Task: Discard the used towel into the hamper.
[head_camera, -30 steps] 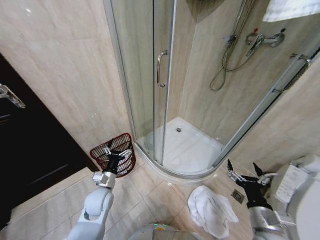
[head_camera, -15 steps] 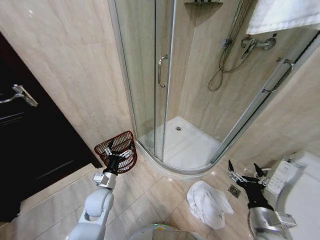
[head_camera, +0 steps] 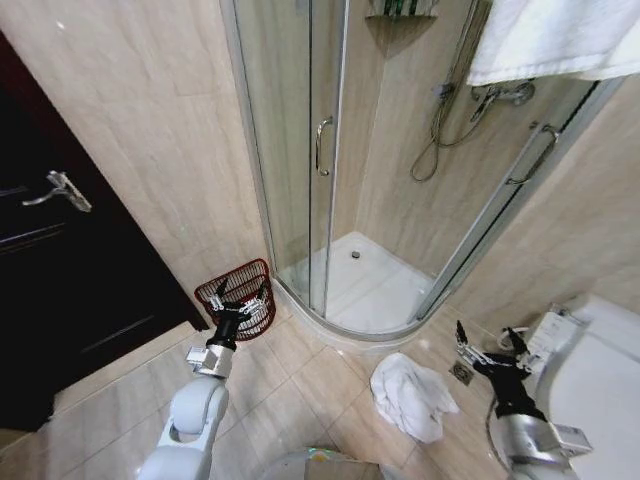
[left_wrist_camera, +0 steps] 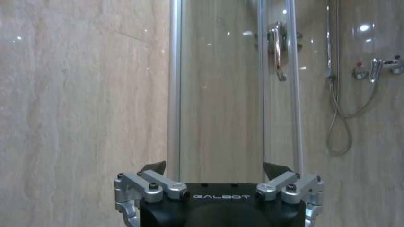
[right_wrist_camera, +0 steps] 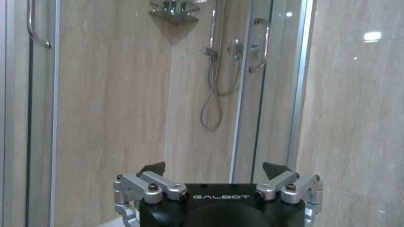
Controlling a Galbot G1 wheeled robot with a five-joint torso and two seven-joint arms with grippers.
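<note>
1. Towel point(head_camera: 411, 396) lay crumpled on the tiled floor, just outside the curved sill of the shower stall point(head_camera: 360, 290) and beside the toilet point(head_camera: 590, 360). You would have found it well apart from the hamper point(head_camera: 238, 296), which stood against the wall between the dark door point(head_camera: 60, 260) and the shower glass.

2. Your left gripper point(head_camera: 240, 303) hung in front of the hamper, fingers spread wide and holding nothing. The left wrist view showed its fingertips point(left_wrist_camera: 153, 167) apart against the shower frame.

3. Your right gripper point(head_camera: 489, 346) hovered near the towel, by the floor drain point(head_camera: 461, 373), fingers likewise splayed and empty; the right wrist view showed the same open stance, fingertips point(right_wrist_camera: 276, 169) clear of anything.

4. Judging by the folds, you were dealing with something soft, limp and light. It would sag and trail once lifted, and a thin pinch at an edge could let most of it drag on the tiles.

5. You would likely have done best to take hold at the thick bunched ridge in the middle of the heap, closing on several layers at once.

6. The hamper looked light and open at the top, so a dangling corner could catch its rim or tip it.
</note>
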